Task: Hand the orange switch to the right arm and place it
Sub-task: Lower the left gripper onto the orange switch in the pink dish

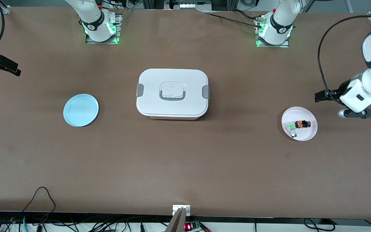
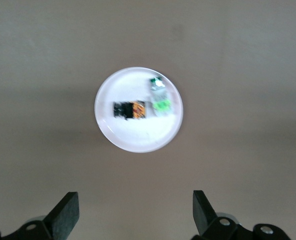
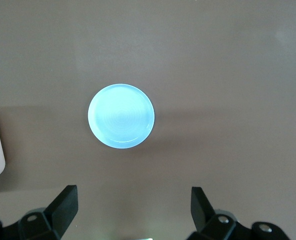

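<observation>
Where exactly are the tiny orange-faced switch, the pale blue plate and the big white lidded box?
Tiny black switch with orange face (image 1: pixel 302 124), front view: on its body.
Round pale blue plate (image 1: pixel 80 110), front view: its bare centre.
White rectangular lidded box (image 1: pixel 172 92), front view: lid's handle recess.

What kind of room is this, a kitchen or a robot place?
Probably a robot lab: two arms bolted to a brown table, cables along its edges, and test props like a white box and small plates.
</observation>
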`<move>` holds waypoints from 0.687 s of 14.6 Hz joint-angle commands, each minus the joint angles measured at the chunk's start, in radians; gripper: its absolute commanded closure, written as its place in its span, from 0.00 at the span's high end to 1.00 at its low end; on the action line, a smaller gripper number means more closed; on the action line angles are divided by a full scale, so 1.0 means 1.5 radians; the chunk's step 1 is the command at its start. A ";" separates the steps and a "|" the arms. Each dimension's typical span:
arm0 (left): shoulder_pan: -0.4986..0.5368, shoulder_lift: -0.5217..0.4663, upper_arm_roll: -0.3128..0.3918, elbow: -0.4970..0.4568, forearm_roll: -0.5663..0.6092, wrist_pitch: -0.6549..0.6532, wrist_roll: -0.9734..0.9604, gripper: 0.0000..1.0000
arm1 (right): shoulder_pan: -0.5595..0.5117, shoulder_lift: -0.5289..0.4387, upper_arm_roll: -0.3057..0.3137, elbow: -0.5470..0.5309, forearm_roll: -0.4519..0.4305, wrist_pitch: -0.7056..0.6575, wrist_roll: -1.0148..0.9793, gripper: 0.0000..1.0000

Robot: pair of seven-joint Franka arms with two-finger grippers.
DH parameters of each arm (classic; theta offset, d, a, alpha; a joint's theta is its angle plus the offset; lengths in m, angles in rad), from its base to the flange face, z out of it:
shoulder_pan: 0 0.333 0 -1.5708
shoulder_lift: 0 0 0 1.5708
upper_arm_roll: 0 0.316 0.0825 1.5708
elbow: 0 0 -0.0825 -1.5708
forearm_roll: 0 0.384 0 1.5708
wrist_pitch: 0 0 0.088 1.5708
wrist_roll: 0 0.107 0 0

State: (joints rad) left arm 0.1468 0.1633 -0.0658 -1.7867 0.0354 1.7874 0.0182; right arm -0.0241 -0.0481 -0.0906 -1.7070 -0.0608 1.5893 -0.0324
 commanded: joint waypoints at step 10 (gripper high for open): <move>0.042 0.082 -0.011 -0.206 -0.011 0.385 0.008 1.00 | -0.001 0.001 0.001 0.008 0.006 -0.009 0.008 1.00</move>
State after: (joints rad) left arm 0.2098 0.3118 -0.0802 -1.9903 0.0227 2.2489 0.0156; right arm -0.0241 -0.0473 -0.0906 -1.7070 -0.0608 1.5893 -0.0324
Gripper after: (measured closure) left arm 0.000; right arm 0.000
